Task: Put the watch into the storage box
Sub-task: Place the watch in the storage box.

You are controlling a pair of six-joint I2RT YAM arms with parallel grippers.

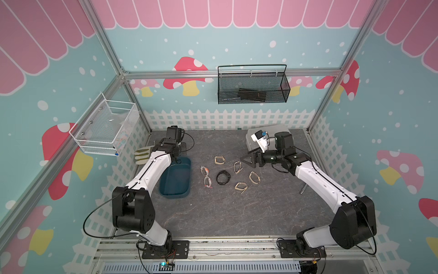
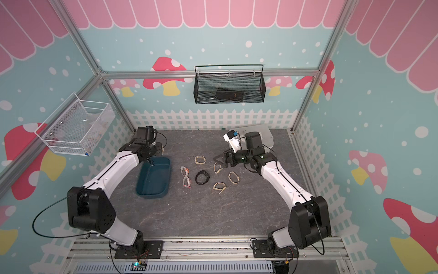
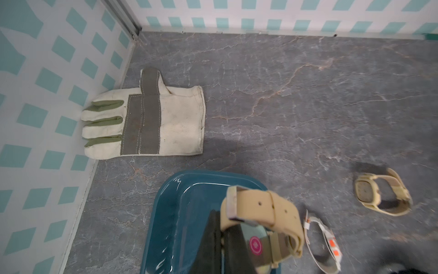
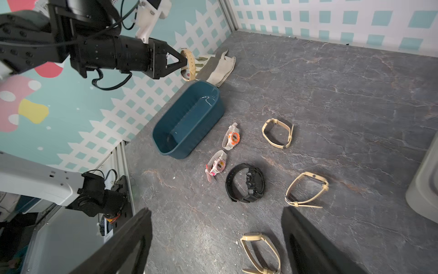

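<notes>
Seven watches (image 1: 223, 177) crowd the bench (image 1: 237, 213) beside the box (image 1: 176, 189); we see left jaws gripping a tan watch (image 3: 260, 211) over its far end, right jaws open, glove (image 3: 151, 121) beyond.

5 beige watches (image 1: 254, 178), 4 on the bench (image 1: 237, 213) and 1 above the storage box (image 1: 175, 180); 1 black watch (image 1: 223, 177); 2 small pale watches (image 1: 208, 182); 1 glove (image 3: 151, 121); 2 wire baskets (image 1: 252, 89); 1 white case (image 2: 266, 137).
</notes>
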